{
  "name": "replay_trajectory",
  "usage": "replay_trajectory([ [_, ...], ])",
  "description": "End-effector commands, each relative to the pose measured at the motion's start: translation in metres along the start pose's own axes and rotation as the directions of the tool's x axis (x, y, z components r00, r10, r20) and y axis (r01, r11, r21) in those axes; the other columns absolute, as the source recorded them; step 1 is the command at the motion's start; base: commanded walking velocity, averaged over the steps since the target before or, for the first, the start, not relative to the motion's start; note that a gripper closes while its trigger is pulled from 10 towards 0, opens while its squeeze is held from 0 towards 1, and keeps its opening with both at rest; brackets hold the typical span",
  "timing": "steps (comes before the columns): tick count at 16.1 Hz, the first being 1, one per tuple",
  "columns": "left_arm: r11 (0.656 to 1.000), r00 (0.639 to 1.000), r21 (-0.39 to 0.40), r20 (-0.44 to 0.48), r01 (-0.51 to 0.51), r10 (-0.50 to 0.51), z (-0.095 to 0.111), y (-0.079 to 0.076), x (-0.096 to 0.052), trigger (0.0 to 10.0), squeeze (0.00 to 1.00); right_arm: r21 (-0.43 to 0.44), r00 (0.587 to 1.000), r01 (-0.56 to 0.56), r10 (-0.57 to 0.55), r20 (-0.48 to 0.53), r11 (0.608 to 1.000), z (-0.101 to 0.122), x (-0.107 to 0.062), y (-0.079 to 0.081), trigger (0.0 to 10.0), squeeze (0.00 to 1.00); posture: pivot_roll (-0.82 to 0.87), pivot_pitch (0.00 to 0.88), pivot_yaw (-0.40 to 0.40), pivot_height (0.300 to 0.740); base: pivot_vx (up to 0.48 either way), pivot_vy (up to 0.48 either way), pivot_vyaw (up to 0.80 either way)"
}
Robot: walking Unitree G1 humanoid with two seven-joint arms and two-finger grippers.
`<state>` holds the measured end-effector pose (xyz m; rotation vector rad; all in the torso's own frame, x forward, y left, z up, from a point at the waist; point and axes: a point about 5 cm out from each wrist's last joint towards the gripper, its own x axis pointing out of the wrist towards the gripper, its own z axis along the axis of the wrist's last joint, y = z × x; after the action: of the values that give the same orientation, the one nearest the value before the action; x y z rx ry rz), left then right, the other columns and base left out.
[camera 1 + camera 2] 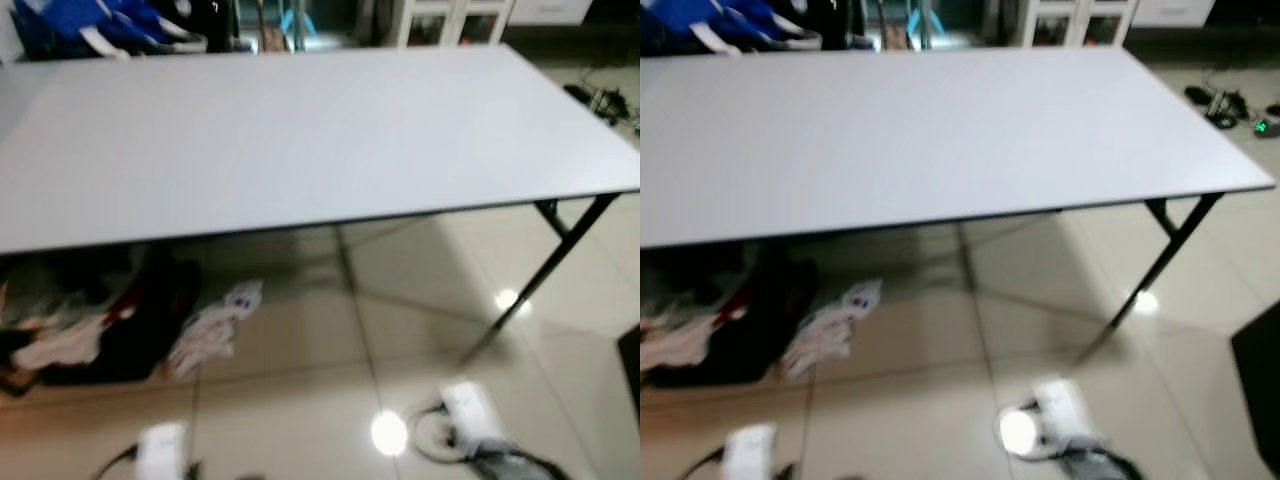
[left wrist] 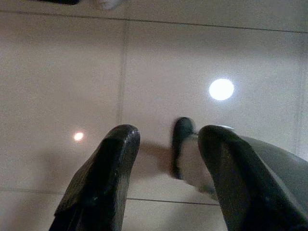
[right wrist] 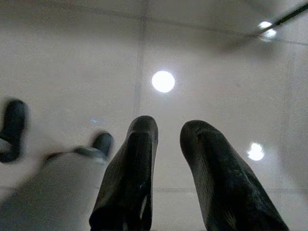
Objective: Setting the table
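A long white folding table (image 1: 300, 130) with black legs (image 1: 545, 270) stands right in front of me, its top bare. My left gripper (image 2: 166, 139) hangs over the tiled floor, its two black fingers apart with nothing between them. My right gripper (image 3: 168, 130) also hangs over the tiles, with a narrow gap between its fingers and nothing held.
A heap of cloth and bags (image 1: 90, 320) lies under the table's left half. My white right gripper with cables (image 1: 470, 415) hangs above the glossy tile floor close by, and my left one is at the lower left. White cabinets (image 1: 450, 20) and blue fabric (image 1: 80, 25) stand beyond the table.
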<state>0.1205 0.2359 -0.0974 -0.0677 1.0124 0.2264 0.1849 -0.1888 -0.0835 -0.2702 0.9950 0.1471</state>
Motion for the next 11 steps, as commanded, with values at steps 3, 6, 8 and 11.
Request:
replay_trajectory([
  [3, 0.999, 1.0, -0.048, -0.015, -0.005, 0.005, 0.002, -0.007, 0.002, 10.0, 0.0, -0.016, 0.998, 0.053, -0.054, -0.029, 0.998, -0.01, -0.003, -0.018, 10.0, 0.0, -0.09, 0.048, -0.014, 0.74, 0.0, 0.32, 0.0],
  [6, 1.0, 0.999, -0.025, -0.03, -0.018, 0.017, -0.001, -0.009, 0.002, 10.0, 0.0, -0.024, 0.998, 0.063, -0.063, -0.028, 0.998, -0.01, -0.004, -0.023, 10.0, 0.0, -0.1, 0.052, -0.023, 0.74, 0.0, 0.48, 0.0],
  [8, 1.0, 0.999, -0.021, -0.035, -0.013, 0.012, -0.003, -0.01, 0.001, 10.0, 0.0, -0.03, 0.998, 0.065, -0.065, -0.026, 0.997, -0.01, -0.004, -0.025, 10.0, 0.0, -0.1, 0.052, -0.027, 0.74, 0.0, 0.48, 0.0],
  [11, 1.0, 0.999, -0.016, -0.04, -0.009, 0.008, -0.004, -0.011, 0.001, 10.0, 0.0, -0.04, 0.997, 0.066, -0.067, -0.028, 0.997, -0.01, -0.005, -0.027, 10.0, 0.0, -0.09, 0.052, -0.032, 0.74, 0.0, 0.48, 0.0],
])
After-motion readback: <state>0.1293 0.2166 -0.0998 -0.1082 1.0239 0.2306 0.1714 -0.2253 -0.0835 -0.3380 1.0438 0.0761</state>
